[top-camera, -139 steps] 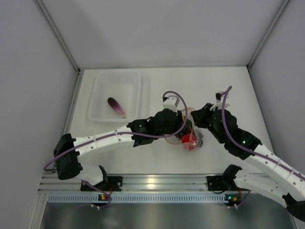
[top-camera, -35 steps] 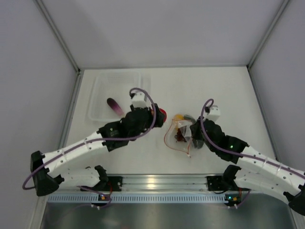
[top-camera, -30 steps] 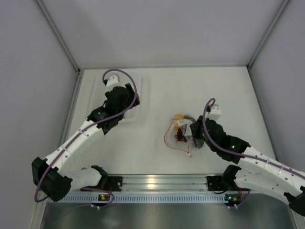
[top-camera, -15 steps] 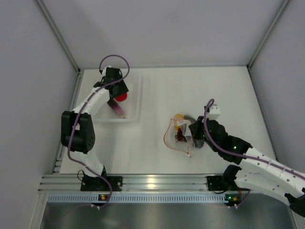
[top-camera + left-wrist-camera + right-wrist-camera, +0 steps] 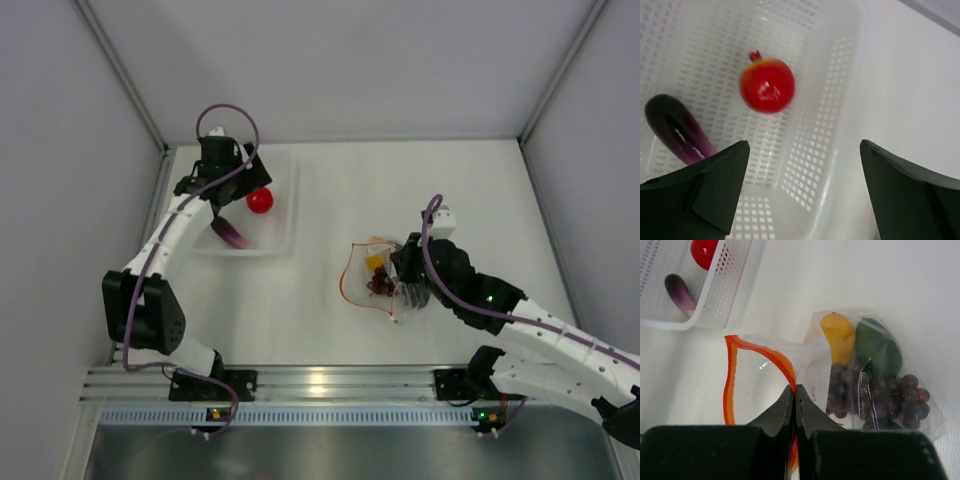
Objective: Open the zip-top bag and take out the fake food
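Fingers of the right gripper [image 5: 794, 390] are seen pressed fully together on the mouth edge of the zip-top bag [image 5: 760, 390], right at its red-orange zipper strip [image 5: 730, 375]. The strip is held in a wide loop, so the mouth is open toward the left. The bag lies on the table [image 5: 400, 190] right of centre, with its closed end under the right arm. Inside it, a lemon [image 5: 837, 332] and a green oval piece [image 5: 877, 347] are packed side by side at the far end, with a grape bunch [image 5: 875, 390] just nearer.

The left gripper [image 5: 802, 145] is held above the tray [image 5: 840, 75] with its fingers spread wide and nothing between them. A red pomegranate [image 5: 766, 85] and an eggplant [image 5: 677, 130] are found apart on the tray floor. The tray sits in the far left corner, its left rim close to the wall [image 5: 90, 200]. A broad stretch of bare table is left between the tray's right rim and the bag's mouth.
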`<state>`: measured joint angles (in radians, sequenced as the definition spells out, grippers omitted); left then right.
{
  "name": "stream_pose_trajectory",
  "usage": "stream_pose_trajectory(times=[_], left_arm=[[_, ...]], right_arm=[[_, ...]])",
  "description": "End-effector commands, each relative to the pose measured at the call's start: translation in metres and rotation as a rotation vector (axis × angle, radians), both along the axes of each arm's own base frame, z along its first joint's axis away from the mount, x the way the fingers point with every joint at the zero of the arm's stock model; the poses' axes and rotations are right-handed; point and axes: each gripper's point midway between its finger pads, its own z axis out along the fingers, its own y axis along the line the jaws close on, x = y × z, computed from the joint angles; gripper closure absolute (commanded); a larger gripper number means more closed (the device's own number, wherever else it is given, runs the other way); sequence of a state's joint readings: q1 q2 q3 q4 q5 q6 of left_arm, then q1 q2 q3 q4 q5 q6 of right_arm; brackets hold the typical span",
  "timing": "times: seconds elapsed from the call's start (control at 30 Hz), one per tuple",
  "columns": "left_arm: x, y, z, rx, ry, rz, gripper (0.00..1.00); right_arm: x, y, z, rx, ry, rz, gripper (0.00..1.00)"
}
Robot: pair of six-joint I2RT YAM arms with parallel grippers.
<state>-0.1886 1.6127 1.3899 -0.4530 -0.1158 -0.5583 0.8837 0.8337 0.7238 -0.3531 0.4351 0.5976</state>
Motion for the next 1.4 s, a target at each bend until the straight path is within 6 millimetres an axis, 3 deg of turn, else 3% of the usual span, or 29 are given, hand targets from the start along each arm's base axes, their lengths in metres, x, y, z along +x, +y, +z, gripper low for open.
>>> stream_pose_trajectory(times=[0.0, 0.03, 0.07, 0.13, 0.17, 0.2, 0.23, 0.27, 0.33, 0.37, 0.47, 0.5, 0.57, 0.6, 0.8, 0.97, 1.0, 1.07, 1.17, 1.37], left_arm=[[-0.038, -0.036, 0.069, -0.187, -0.131, -0.170, 0.03], [-0.054, -0.043, 0.087, -0.217, -0.181, -0.211, 0.04], [-0.067, -0.066, 0.099, -0.241, -0.214, -0.290, 0.04], [-0.089, -0.092, 0.115, -0.235, -0.263, -0.355, 0.05], [-0.120, -0.131, 0.124, -0.243, -0.281, -0.471, 0.05], [-0.133, -0.145, 0.128, -0.241, -0.295, -0.488, 0.07], [-0.147, -0.162, 0.129, -0.253, -0.298, -0.529, 0.09], [-0.181, -0.193, 0.128, -0.278, -0.293, -0.628, 0.11], [-0.199, -0.214, 0.132, -0.310, -0.331, -0.631, 0.14], [-0.224, -0.236, 0.125, -0.323, -0.318, -0.693, 0.15], [-0.248, -0.266, 0.114, -0.351, -0.302, -0.698, 0.25], [-0.245, -0.267, 0.107, -0.330, -0.302, -0.648, 0.28], [-0.258, -0.279, 0.095, -0.372, -0.266, -0.632, 0.32], [-0.261, -0.283, 0.076, -0.367, -0.238, -0.633, 0.32], [-0.250, -0.305, 0.038, -0.353, -0.203, -0.587, 0.37], [-0.243, -0.341, -0.001, -0.299, -0.121, -0.617, 0.37], [-0.244, -0.351, 0.001, -0.312, -0.113, -0.635, 0.36], [-0.242, -0.362, -0.022, -0.281, -0.072, -0.643, 0.35], [-0.235, -0.372, -0.041, -0.245, -0.053, -0.627, 0.37], [-0.213, -0.341, -0.082, -0.046, -0.046, -0.488, 0.38]], right_arm=[[0.008, 0.011, 0.042, 0.079, -0.071, 0.015, 1.00], [0.008, 0.012, 0.045, 0.083, -0.075, 0.017, 1.00], [0.010, 0.014, 0.049, 0.088, -0.077, 0.016, 1.00], [0.012, 0.018, 0.056, 0.108, -0.085, 0.018, 1.00], [0.013, 0.021, 0.059, 0.122, -0.084, 0.023, 1.00], [0.013, 0.024, 0.061, 0.139, -0.084, 0.025, 1.00], [0.014, 0.025, 0.064, 0.164, -0.081, 0.016, 1.00], [0.014, 0.028, 0.068, 0.189, -0.086, 0.023, 1.00], [0.013, 0.031, 0.073, 0.235, -0.086, 0.019, 1.00], [0.014, 0.031, 0.076, 0.251, -0.097, 0.019, 1.00], [0.016, 0.023, 0.078, 0.263, -0.106, -0.030, 1.00], [0.016, 0.020, 0.079, 0.270, -0.110, -0.046, 1.00], [0.017, 0.008, 0.080, 0.277, -0.129, -0.089, 1.00], [0.016, 0.004, 0.080, 0.275, -0.135, -0.103, 1.00], [0.010, -0.018, 0.067, 0.222, -0.150, -0.139, 1.00], [0.004, -0.043, 0.045, 0.145, -0.135, -0.202, 1.00], [0.002, -0.049, 0.037, 0.121, -0.128, -0.217, 1.00], [0.000, -0.056, 0.030, 0.097, -0.120, -0.237, 1.00], [-0.002, -0.066, 0.015, 0.074, -0.103, -0.270, 1.00], [-0.010, -0.073, 0.011, 0.103, -0.103, -0.271, 1.00]])
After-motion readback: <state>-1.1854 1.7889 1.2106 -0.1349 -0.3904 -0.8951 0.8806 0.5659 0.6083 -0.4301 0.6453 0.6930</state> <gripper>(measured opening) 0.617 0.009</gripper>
